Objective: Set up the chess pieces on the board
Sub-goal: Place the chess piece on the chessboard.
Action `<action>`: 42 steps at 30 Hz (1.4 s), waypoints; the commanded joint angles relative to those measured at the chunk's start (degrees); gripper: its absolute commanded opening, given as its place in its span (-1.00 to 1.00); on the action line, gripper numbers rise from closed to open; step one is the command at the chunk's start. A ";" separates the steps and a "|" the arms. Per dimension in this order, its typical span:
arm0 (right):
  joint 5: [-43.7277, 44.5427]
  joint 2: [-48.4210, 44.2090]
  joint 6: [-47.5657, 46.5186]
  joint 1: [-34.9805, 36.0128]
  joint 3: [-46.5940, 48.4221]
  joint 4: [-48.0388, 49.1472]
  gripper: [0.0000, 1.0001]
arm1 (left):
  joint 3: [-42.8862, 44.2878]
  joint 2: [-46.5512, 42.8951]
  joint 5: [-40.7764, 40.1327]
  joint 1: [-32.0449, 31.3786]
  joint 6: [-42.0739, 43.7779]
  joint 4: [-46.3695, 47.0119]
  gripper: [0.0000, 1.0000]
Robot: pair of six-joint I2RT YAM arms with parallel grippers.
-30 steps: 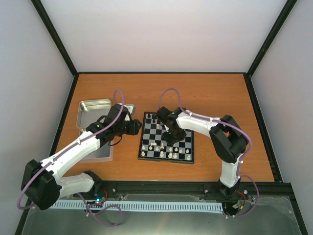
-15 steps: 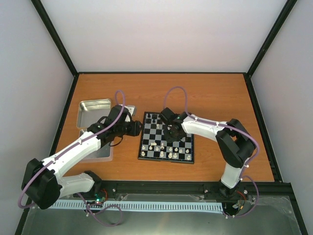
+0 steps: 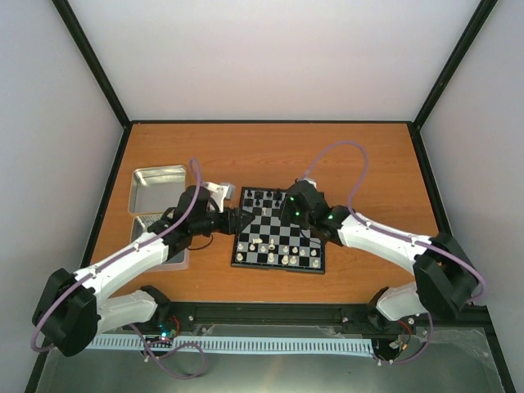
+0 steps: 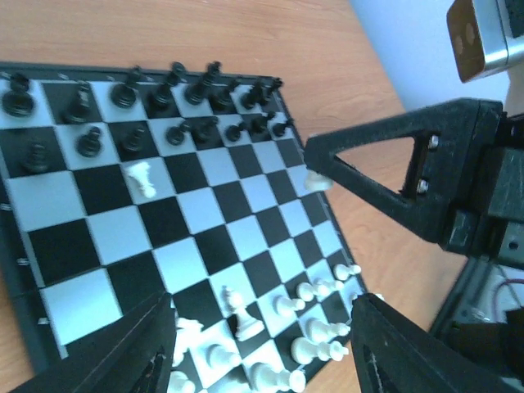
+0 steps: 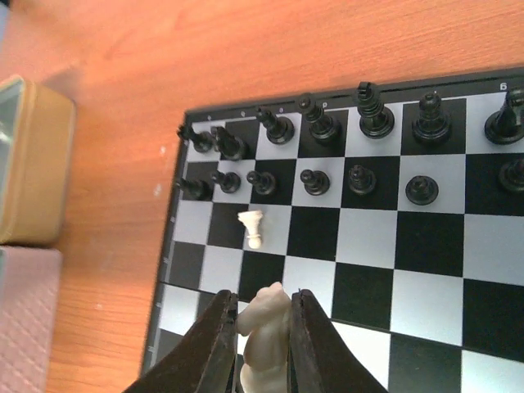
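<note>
The board (image 3: 304, 246) lies mid-table. Black chess pieces (image 3: 266, 196) fill its far two rows, and cream-white pieces (image 3: 278, 259) stand along the near rows. My right gripper (image 3: 288, 214) hovers over the far half of the board. In the right wrist view it (image 5: 262, 332) is shut on a cream-white knight (image 5: 266, 327). A stray white piece (image 5: 254, 228) lies tipped on a square just below the black pawns (image 5: 315, 181). My left gripper (image 3: 237, 219) is at the board's left edge. In the left wrist view it (image 4: 262, 360) is open and empty above the white pieces (image 4: 315, 332).
A shiny metal tray (image 3: 158, 178) stands at the far left. A second shallow tray (image 3: 170, 255) lies under my left arm. Both show at the left edge of the right wrist view (image 5: 29, 160). Black frame rails bound the table.
My right arm has swung out to the right, and its gripper has moved toward the far rows of the board. My left gripper has moved right to the board's left edge.
</note>
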 commanded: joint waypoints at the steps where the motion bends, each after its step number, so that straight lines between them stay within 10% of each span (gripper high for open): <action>1: 0.57 -4.48 12.18 0.36 -4.00 9.14 -0.83 | -3.67 -0.87 8.38 0.56 -5.19 15.15 0.23; 13: -10.80 -9.25 29.49 0.05 -7.29 16.51 -0.81 | -9.02 3.64 10.72 -3.76 -5.94 34.80 0.63; 42: -24.73 -8.83 30.52 -3.72 -8.07 16.68 -0.76 | -7.21 13.39 5.89 -6.52 -12.44 45.59 -0.30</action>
